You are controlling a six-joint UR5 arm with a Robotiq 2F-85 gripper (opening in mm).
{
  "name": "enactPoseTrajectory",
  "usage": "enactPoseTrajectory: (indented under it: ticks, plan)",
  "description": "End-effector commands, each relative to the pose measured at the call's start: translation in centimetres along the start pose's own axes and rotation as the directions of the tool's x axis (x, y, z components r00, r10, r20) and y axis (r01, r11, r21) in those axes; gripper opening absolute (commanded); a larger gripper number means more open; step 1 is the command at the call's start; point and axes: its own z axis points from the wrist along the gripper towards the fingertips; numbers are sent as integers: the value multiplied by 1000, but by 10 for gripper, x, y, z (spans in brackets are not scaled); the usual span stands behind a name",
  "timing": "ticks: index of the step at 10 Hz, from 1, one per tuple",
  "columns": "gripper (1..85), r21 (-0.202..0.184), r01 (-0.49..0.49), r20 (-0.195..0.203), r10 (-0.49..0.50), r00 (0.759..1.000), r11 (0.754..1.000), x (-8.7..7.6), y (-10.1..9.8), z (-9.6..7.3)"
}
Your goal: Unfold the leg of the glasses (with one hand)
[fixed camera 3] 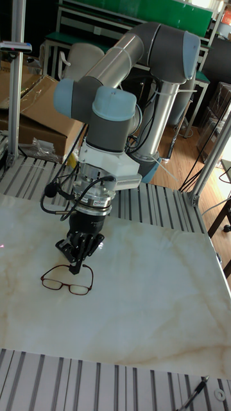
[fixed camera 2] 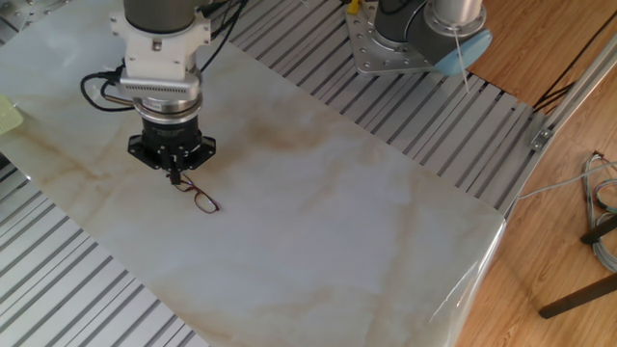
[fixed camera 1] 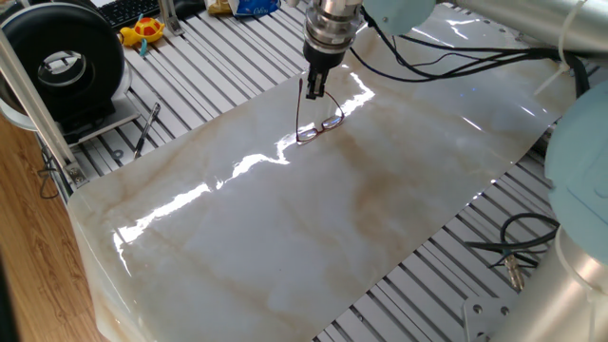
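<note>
The glasses [fixed camera 1: 321,125] lie on the marble-patterned sheet, with a thin dark-red frame and clear lenses. One slim leg [fixed camera 1: 298,109] stretches straight away from the frame's left end. The glasses also show in the other fixed view [fixed camera 2: 202,199] and the tall fixed view [fixed camera 3: 65,283]. My gripper [fixed camera 1: 312,92] points straight down just behind the frame, its tips [fixed camera 3: 76,269] well above the sheet. The fingers are pressed together. Whether a leg is pinched between them is hidden. In the other fixed view the gripper [fixed camera 2: 175,176] covers the frame's far end.
A black pen-like tool [fixed camera 1: 146,128] lies on the slatted table left of the sheet. A black round device [fixed camera 1: 65,59] and a yellow toy [fixed camera 1: 142,30] stand at the back left. Loose cables [fixed camera 1: 513,249] lie at the right. The arm's base [fixed camera 2: 405,39] stands at the front right of the sheet.
</note>
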Motion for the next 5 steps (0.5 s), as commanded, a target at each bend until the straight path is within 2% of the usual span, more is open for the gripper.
enactPoseTrajectory:
  ticks: [1,3,5]
  plan:
    - [13,3,-2,4,2,1000,1000,5,-16,-7]
    - [13,14,-4,-4,4,1000,1000,14,-23,-9]
    - [13,9,0,-5,0,1000,1000,19,-22,-8]
